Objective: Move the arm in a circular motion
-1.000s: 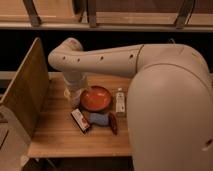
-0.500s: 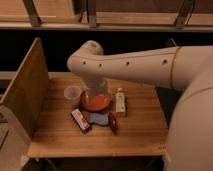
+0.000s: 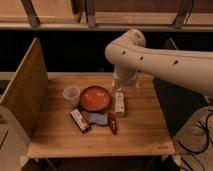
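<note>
The arm [image 3: 150, 55] is thick and cream-white with small dark screw holes. It reaches in from the right edge, bends at a rounded elbow [image 3: 127, 45] and drops toward the wooden table [image 3: 140, 135]. My gripper [image 3: 125, 86] hangs at its lower end, over the back of the table. It is just behind a white bottle [image 3: 120, 103] and to the right of an orange-red bowl [image 3: 95, 98]. It holds nothing that I can see.
A clear plastic cup [image 3: 71, 94] stands left of the bowl. A dark snack bar [image 3: 80, 120], a blue packet [image 3: 98, 119] and a red-brown packet [image 3: 113, 123] lie in front. A wooden divider [image 3: 22, 95] borders the left side. Cables [image 3: 200, 140] lie at the lower right.
The arm has swung from the left side of the table to the right. Its elbow and lower end now sit over the bottle, and the cup and bowl are uncovered.
</note>
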Available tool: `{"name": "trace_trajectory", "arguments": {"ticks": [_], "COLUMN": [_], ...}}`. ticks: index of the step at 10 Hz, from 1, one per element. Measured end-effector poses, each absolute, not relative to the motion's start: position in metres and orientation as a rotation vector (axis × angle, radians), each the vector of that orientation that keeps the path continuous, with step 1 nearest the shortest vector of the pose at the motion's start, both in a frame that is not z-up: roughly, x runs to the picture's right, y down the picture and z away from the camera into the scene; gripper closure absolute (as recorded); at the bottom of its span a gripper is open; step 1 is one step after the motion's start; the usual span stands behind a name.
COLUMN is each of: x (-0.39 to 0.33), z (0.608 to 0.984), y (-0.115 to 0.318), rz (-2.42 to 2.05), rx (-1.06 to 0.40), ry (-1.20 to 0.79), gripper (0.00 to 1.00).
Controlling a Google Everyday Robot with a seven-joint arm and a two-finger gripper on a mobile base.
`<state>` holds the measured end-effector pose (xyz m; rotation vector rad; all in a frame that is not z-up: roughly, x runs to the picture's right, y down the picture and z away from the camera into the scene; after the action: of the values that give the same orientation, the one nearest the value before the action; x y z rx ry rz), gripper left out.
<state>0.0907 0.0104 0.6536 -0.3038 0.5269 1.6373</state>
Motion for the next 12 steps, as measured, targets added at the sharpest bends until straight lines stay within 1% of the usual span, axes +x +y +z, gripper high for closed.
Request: {"name": "trace_trajectory", "arguments": {"ticks": [3,5,7,9,10,12], "x": [0.089,0.097,0.145,0.176,0.175,0.142], "z": [0.655,0.665,0.678,0.691,0.699,0.718], "y": [0.013,0.013,-0.015,-0.05,-0.067,-0.087], "rz": [1.639,1.697,1.784,1.817,1.796,1.713], "rx": [-0.31,-0.314,-0.227,-0.155,-0.148,-0.19], "ry": [0.532,0.576,0.638,0.642,0.618,0.544], "gripper": [0.35,0.35,0.35,0.35,0.35,0.35]}}
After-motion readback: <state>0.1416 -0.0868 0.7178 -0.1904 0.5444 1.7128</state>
